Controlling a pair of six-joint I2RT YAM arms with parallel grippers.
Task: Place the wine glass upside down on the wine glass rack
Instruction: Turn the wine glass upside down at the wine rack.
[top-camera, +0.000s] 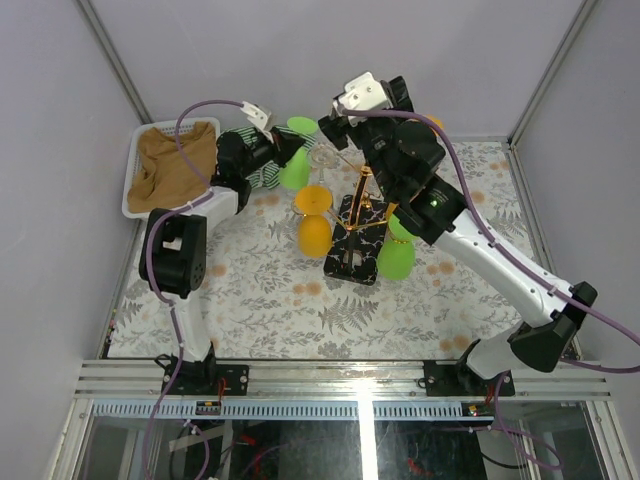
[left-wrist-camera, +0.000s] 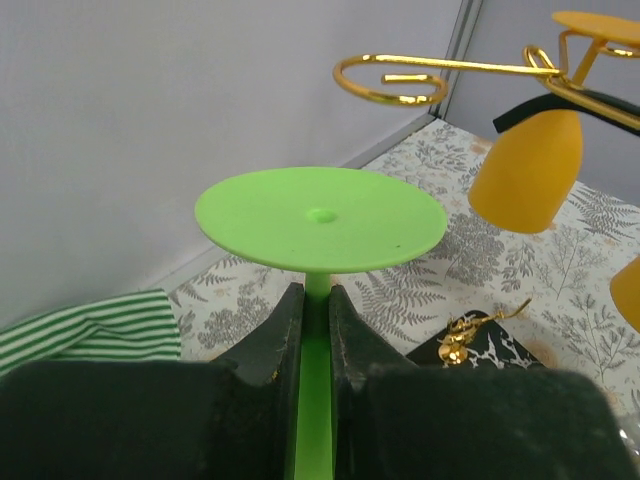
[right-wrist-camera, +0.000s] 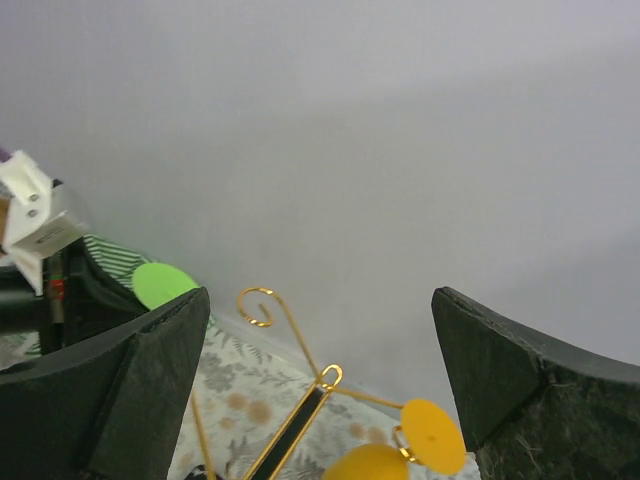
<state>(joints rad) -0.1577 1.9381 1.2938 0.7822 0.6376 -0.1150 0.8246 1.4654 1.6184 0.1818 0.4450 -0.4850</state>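
A green wine glass (top-camera: 295, 168) hangs upside down to the left of the rack's top, foot up. My left gripper (left-wrist-camera: 317, 300) is shut on its stem, just under the round green foot (left-wrist-camera: 320, 218). The wine glass rack (top-camera: 362, 200) is a gold wire stand on a black patterned base (top-camera: 350, 255). One curled hook arm (left-wrist-camera: 392, 82) reaches out beyond and above the foot. My right gripper (right-wrist-camera: 320, 300) stands wide open above the rack's top with nothing between its fingers. The left gripper (top-camera: 283, 150) and the right gripper (top-camera: 333, 128) are close together at the back.
Two orange glasses (top-camera: 314, 235) and another green glass (top-camera: 396, 257) hang on the rack. A white basket (top-camera: 134, 170) with brown cloth sits at the back left. A green-striped cloth (left-wrist-camera: 90, 330) lies beside it. Grey walls close the back and sides.
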